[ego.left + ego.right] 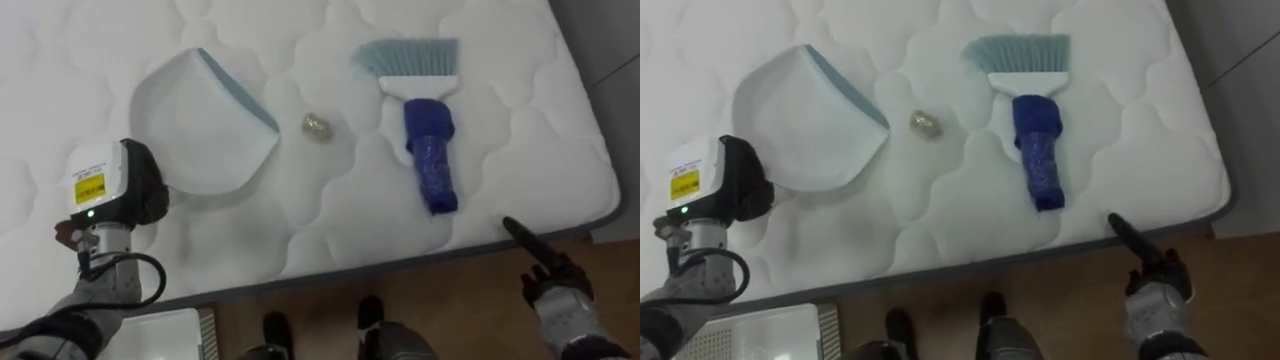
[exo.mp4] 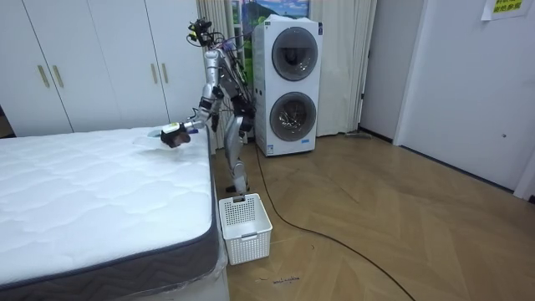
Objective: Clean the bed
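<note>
Debris point(image 1: 318, 127): lying mid-frame between dustpan point(image 1: 200, 125) and brush point(image 1: 428, 125), awaiting sweeping.
Left hand point(image 1: 140, 185): hovering lower left, at dustpan's edge; grip untellable.
Right hand point(image 1: 548, 272): pointing brushward, lower right, outstretched, empty.

The near end of the dustpan point(image 1: 205, 120) is hidden behind the left robot hand point(image 1: 110, 185). Right of that hand, a small lump point(image 1: 318, 127) defies naming; below it, a basket point(image 1: 150, 332) is cut off.
</note>
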`<state>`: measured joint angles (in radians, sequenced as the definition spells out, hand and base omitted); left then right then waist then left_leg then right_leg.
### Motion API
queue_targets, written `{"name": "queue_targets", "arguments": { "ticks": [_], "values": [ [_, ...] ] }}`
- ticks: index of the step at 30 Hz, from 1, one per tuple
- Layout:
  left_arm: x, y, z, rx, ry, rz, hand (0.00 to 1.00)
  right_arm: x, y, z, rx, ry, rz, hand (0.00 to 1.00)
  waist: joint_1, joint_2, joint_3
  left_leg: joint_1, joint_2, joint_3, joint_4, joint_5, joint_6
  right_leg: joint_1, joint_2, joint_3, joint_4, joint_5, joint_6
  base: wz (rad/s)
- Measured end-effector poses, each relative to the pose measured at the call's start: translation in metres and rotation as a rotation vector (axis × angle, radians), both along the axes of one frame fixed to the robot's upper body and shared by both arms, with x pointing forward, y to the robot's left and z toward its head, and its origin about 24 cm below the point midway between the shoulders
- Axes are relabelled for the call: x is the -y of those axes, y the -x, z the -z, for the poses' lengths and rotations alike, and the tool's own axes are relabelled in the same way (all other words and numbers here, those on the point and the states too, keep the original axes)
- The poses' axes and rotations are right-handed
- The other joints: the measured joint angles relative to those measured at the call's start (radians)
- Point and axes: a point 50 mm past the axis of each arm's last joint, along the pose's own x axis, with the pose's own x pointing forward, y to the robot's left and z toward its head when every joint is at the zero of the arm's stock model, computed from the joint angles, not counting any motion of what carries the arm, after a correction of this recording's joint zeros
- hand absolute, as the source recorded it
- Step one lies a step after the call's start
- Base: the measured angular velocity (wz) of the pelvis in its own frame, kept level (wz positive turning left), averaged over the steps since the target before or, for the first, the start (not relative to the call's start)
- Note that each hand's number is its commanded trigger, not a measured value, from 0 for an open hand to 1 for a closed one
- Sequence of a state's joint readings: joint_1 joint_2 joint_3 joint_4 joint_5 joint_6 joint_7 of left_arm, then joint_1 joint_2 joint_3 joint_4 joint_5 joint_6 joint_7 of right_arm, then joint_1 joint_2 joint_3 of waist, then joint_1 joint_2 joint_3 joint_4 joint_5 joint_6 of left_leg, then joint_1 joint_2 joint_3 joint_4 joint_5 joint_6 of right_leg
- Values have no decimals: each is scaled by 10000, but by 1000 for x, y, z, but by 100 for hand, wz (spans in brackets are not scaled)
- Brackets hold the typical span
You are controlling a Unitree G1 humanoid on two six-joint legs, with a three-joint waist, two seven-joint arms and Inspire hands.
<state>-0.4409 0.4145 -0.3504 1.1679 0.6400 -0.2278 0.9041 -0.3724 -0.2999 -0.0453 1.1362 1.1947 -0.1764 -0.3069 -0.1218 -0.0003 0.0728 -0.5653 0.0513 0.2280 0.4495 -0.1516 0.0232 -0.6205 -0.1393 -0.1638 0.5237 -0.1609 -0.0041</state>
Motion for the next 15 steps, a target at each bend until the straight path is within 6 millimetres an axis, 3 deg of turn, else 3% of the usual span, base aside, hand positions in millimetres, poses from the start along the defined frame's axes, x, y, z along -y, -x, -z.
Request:
{"name": "queue_targets", "arguments": {
  "ticks": [5, 7, 12, 15],
  "values": [
    [1, 0, -2, 294, -67, 74, 100, 8, -10, -18, 49, 874, 533, 0, -265, -229, -14, -171, 86, 357, 212, -33, 54, -116, -71, -1, 127, -127, 32, 8],
    [1, 2, 1, 221, 100, -5, 100, 10, -17, -33, -188, 2298, 387, 0, -406, -251, -16, -171, 75, 424, 226, -34, 57, -113, -122, -26, 169, -135, 46, 4],
    [3, 2, 3, 48, 267, 50, 100, 11, -30, -57, -649, 5205, 33, 0, -356, -280, -15, -126, 66, 445, 208, -34, 58, -129, -126, -6, 190, -112, 55, -2],
    [4, 2, 5, -195, 355, 50, 100, 6, -38, -67, -973, 6585, -295, 0, -230, -424, -17, -41, 77, 654, 184, -35, 59, -214, -174, 84, 363, -145, 12, -9]
  ]
}}
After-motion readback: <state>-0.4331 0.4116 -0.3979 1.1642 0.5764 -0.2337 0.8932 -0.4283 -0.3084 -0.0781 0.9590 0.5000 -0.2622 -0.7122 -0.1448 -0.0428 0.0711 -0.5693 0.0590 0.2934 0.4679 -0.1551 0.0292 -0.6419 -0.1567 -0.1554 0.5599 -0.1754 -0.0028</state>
